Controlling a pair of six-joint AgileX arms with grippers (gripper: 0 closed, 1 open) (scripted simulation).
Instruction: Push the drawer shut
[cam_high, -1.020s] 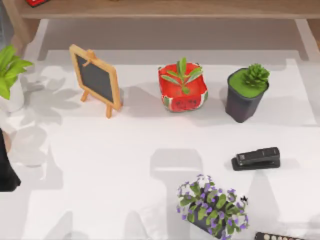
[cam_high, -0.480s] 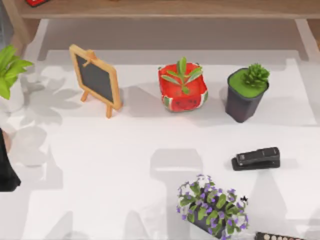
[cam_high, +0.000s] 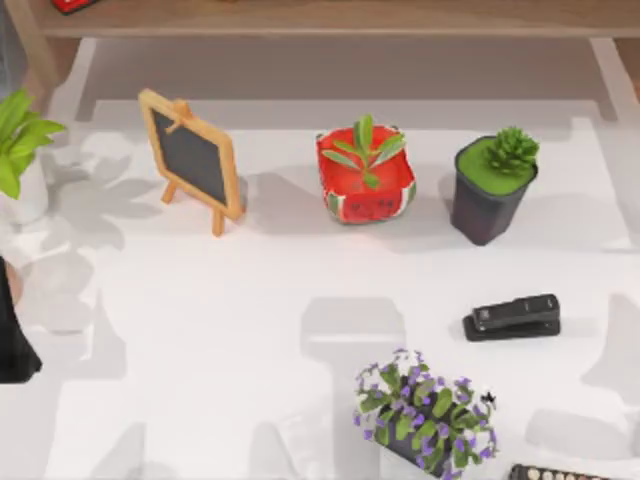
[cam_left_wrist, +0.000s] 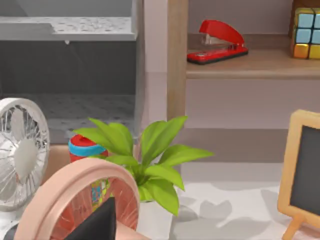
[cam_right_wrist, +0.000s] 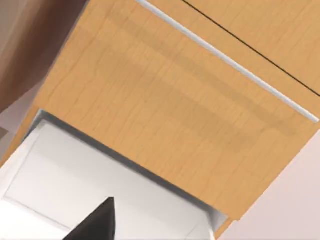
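Spanning the top view, the white desk carries several loose items, with a wooden shelf along its far edge. Seen from the right wrist camera, the drawer stands pulled out of a wooden cabinet, its pale interior exposed under the wood front with a thin metal handle; the right gripper appears as a dark tip just before the opening, and whether it is released or clenched cannot be told. The left arm rests at the desk's left edge. Near the far edge stand a small chalkboard easel, a watermelon-patterned pot and a dark pot with a succulent. A purple-flowered plant sits at the near edge, with a black stapler toward the right edge. The left wrist camera shows a leafy plant, a white fan and a red stapler on the shelf.
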